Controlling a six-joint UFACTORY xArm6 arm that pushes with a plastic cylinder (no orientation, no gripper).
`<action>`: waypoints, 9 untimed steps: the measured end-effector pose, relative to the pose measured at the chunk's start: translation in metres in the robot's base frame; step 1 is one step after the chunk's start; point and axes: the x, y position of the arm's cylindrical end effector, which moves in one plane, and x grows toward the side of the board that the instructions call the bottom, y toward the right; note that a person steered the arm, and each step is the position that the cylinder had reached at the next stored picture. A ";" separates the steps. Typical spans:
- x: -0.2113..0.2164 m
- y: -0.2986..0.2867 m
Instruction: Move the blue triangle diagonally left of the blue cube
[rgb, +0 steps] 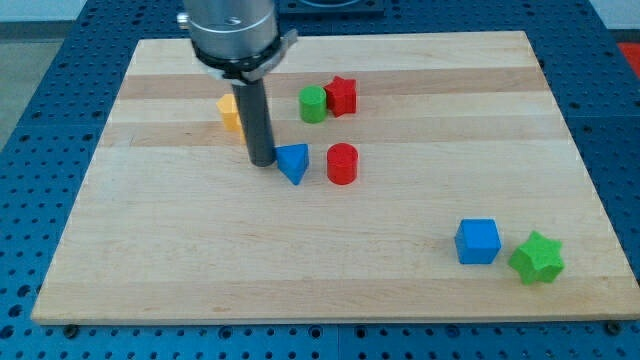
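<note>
The pale wooden board (330, 270) fills my view. My tip (262, 161) touches the blue triangle (293, 162) on its left edge; no fingers, it grips nothing. A red cylinder (342, 164) sits just right. The blue cube (477, 241) sits well apart at lower right, beside a green star (537, 257). The rod half hides a yellow block (230, 112).

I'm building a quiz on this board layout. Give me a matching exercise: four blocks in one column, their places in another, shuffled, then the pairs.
1. blue triangle block
2. blue cube block
3. green star-shaped block
4. red cylinder block

A. nearest the view's bottom right corner
B. just right of the blue triangle
C. touching my tip
D. just left of the green star

Pairs: 1-C, 2-D, 3-A, 4-B
</note>
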 end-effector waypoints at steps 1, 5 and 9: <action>0.008 0.030; 0.041 0.131; 0.075 0.150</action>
